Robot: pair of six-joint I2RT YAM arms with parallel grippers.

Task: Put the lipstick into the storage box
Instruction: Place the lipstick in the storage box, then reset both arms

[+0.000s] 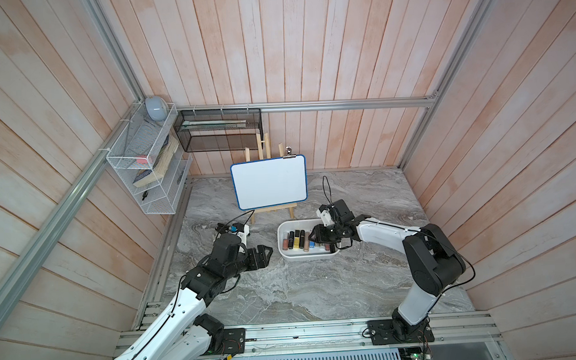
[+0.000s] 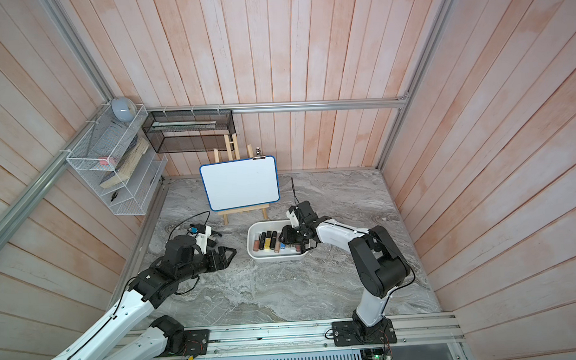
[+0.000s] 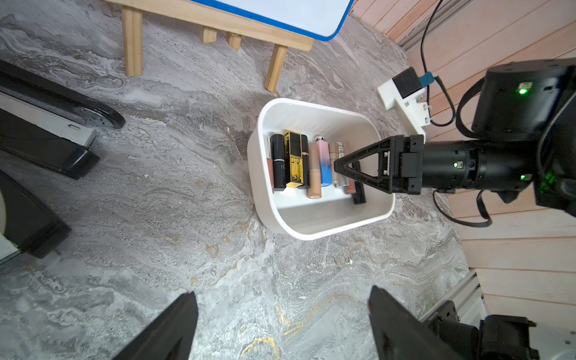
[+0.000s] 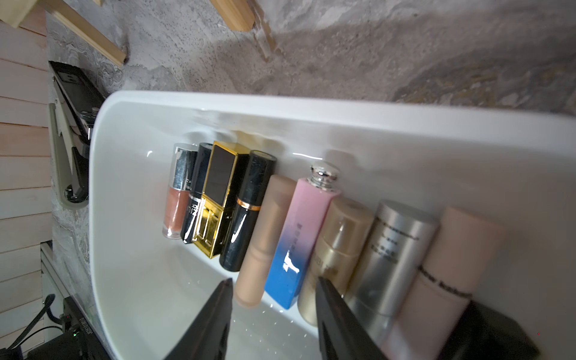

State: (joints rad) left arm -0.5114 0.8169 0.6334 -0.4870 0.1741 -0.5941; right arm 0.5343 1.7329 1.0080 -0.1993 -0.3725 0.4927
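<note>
Right wrist view puts my right hand [image 4: 275,280] low inside the storage box [image 4: 280,103], its jaws partly apart with nothing between them. Just beyond the tips lies the row of lipsticks [image 4: 290,230], side by side on the box floor. A black lipstick [image 3: 359,190] at the end nearest the arm sits askew. My left hand [image 3: 282,291] hangs wide and empty over the worktop [image 3: 156,218], apart from the box. I find no lipstick on the worktop in either top view, so I judge the placing done; only lifting clear is left.
</note>
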